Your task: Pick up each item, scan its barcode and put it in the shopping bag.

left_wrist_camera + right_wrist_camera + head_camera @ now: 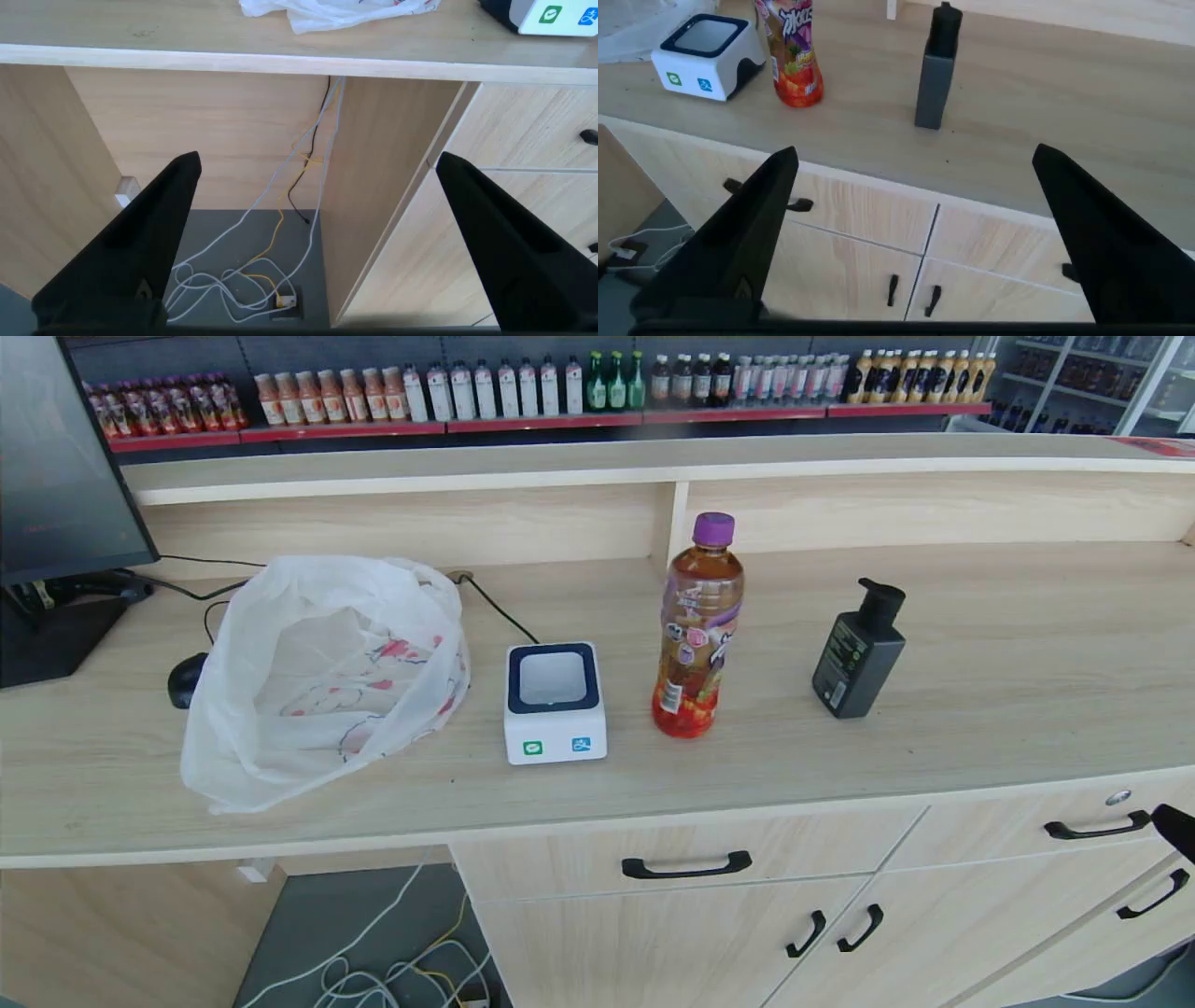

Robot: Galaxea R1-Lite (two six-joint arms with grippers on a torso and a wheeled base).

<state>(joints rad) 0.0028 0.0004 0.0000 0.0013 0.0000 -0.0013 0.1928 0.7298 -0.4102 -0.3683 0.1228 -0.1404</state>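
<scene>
Both items stand upright on the bench (980, 709), long axis vertical. Drink btl (697, 625) is just R of the scanner (554, 700); black pump btl (859, 653) is further R of scanner, past the drink btl. Shopping bag (322, 677) lies just L of scanner. R pincer (915, 168) is spread wide, below bench edge, R of scanner, pump btl ahead and above it. L pincer (320, 163) is also wide, under bench edge, L of scanner. Judgement: R arm is nearer both btls and must rise, then grip side-on.

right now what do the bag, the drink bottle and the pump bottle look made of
White shopping bag: thin, crinkled, translucent plastic film. Purple-capped drink bottle: clear glossy plastic, liquid shows through. Black pump bottle: probably matte opaque plastic.
</scene>
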